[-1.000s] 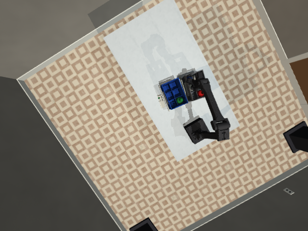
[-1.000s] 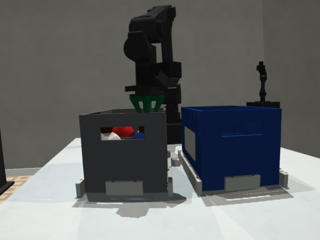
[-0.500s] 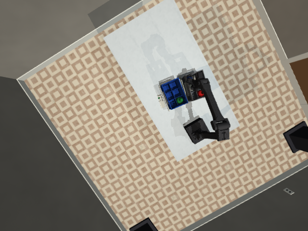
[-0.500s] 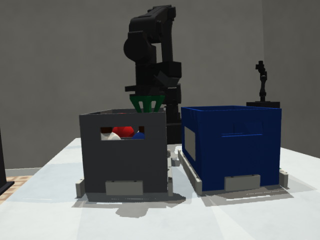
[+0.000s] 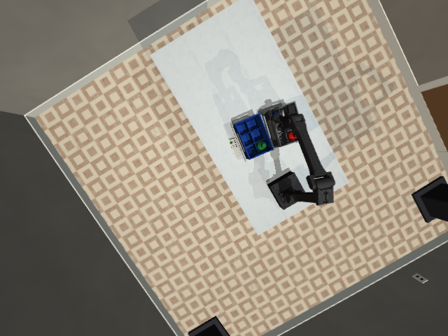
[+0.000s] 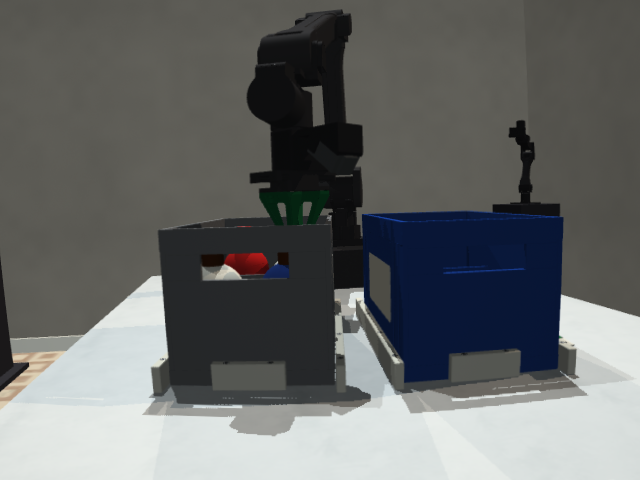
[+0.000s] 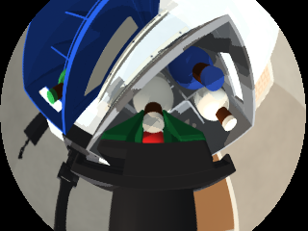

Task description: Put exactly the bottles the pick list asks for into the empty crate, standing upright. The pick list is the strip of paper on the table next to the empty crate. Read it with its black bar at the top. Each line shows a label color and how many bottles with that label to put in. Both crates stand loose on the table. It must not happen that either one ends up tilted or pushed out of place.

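My gripper [image 6: 293,222] [image 7: 153,114], with green fingers, is shut on the neck of a white bottle [image 7: 153,91] in the dark grey crate [image 6: 248,320] [image 5: 278,142]. A blue bottle [image 7: 189,67] [image 6: 277,272], a second white bottle [image 7: 211,103] [image 6: 214,272] and a red bottle [image 5: 291,136] [image 6: 246,261] also stand in that crate. The blue crate [image 5: 235,128] [image 6: 480,310] has compartments and holds a green bottle [image 5: 262,145] upright in a corner compartment. The pick list [image 5: 236,150] lies beside the blue crate, its lines too small to read. The arm hides part of the grey crate from above.
The crates stand side by side with a narrow gap between them. Pale low strips [image 6: 379,343] run along the feet of both crates. The arm's base [image 5: 285,190] stands at the table's near end. The table [image 5: 202,90] extends beyond the crates.
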`<state>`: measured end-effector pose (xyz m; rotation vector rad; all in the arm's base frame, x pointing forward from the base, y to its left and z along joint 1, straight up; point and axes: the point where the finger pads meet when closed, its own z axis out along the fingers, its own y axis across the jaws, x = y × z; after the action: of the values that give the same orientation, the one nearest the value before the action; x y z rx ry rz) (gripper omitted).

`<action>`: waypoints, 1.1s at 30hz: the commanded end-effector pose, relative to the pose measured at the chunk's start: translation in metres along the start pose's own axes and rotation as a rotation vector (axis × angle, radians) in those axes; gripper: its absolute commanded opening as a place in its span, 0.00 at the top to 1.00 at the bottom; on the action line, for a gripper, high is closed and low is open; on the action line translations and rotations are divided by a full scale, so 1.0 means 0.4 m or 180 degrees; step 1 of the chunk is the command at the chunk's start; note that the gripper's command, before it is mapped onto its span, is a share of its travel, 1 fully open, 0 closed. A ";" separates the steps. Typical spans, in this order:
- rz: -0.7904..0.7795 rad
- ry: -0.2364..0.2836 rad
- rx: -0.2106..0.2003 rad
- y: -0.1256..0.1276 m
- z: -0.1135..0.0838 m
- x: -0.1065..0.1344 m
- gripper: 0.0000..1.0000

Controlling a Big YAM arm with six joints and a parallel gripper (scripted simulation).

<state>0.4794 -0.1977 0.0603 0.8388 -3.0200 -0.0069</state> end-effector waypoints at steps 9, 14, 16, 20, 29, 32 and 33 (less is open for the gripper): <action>0.0001 -0.0154 0.0212 -0.051 -0.154 -0.018 1.00; 0.0001 -0.0154 0.0212 -0.050 -0.171 -0.017 1.00; 0.0001 -0.0154 0.0213 -0.050 -0.180 -0.017 1.00; 0.0001 -0.0155 0.0213 -0.048 -0.191 -0.016 1.00; 0.0001 -0.0156 0.0215 -0.044 -0.209 -0.014 1.00; 0.0001 -0.0156 0.0215 -0.042 -0.214 -0.014 1.00; 0.0001 -0.0156 0.0215 -0.042 -0.216 -0.014 1.00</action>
<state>0.4762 -0.1973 0.0772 0.8316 -3.0028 -0.0290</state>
